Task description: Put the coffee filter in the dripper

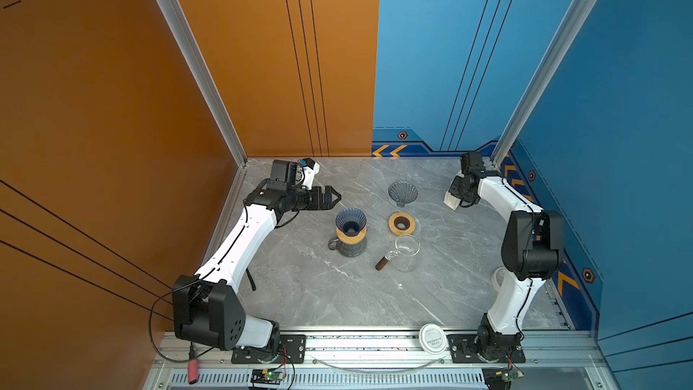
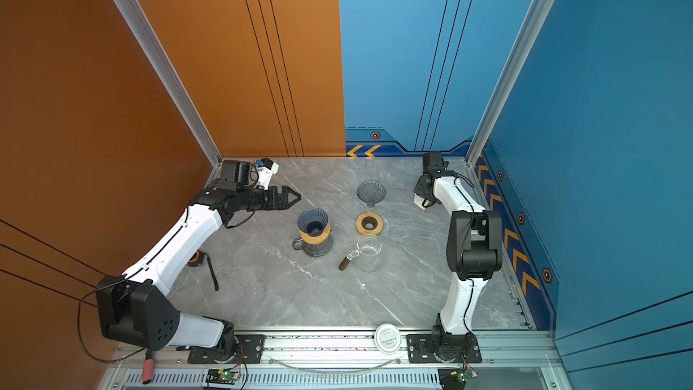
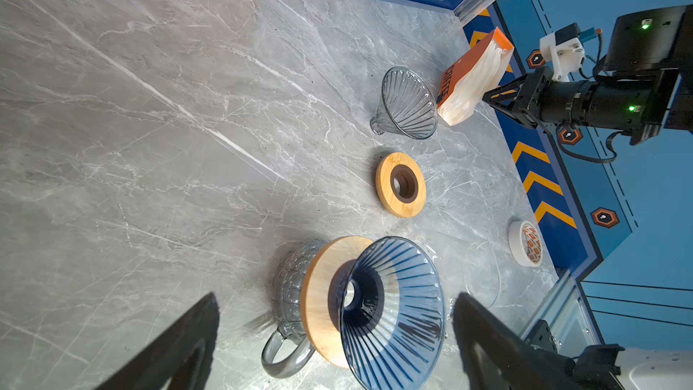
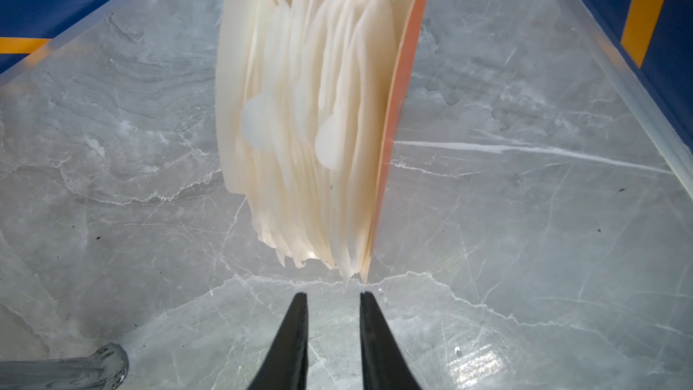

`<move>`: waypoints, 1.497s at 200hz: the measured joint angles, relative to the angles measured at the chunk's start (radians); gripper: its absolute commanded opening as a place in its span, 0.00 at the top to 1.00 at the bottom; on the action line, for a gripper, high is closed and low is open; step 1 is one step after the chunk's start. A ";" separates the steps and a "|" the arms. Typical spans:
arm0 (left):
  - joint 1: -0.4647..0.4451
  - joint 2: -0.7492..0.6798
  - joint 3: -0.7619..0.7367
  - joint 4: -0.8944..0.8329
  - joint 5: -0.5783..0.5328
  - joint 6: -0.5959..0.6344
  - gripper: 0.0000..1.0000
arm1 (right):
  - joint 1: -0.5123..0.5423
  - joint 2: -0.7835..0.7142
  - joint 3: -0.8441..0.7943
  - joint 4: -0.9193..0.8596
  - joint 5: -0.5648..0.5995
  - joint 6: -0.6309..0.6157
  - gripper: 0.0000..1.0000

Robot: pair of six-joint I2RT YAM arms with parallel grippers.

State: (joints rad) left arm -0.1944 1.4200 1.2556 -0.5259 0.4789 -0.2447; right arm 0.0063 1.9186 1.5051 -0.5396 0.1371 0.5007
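Note:
A stack of white paper coffee filters (image 4: 311, 106) stands in an orange pack (image 3: 465, 65) at the back right of the table, also visible in both top views (image 1: 451, 201) (image 2: 419, 202). My right gripper (image 4: 332, 296) points at the stack's near edge, just short of it. Its jaws stand a narrow gap apart with only table between them. A blue ribbed dripper (image 1: 351, 220) (image 2: 313, 219) (image 3: 393, 309) sits upright on a wooden collar over a grey glass mug (image 3: 288, 294). My left gripper (image 1: 335, 198) (image 3: 336, 296) hangs wide open beside and above it, empty.
A clear ribbed dripper (image 1: 403, 192) stands upright at the back. A loose wooden ring (image 1: 402, 223) and a glass server (image 1: 407, 255) with a brown handle lie right of the mug. A tape roll (image 3: 527, 243) sits near the right wall, a white lid (image 1: 432, 338) on the front rail.

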 measured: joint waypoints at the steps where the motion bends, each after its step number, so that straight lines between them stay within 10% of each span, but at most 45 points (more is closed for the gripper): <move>1: 0.000 0.000 0.000 0.000 0.000 0.000 0.02 | 0.000 0.000 0.000 0.000 0.000 0.001 0.77; 299: 0.000 0.020 -0.011 0.000 0.000 -0.001 0.02 | -0.043 0.106 0.042 -0.052 0.000 -0.121 1.00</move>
State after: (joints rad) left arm -0.1947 1.4403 1.2442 -0.5262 0.4789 -0.2455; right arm -0.0364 2.0247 1.5475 -0.5919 0.1368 0.3794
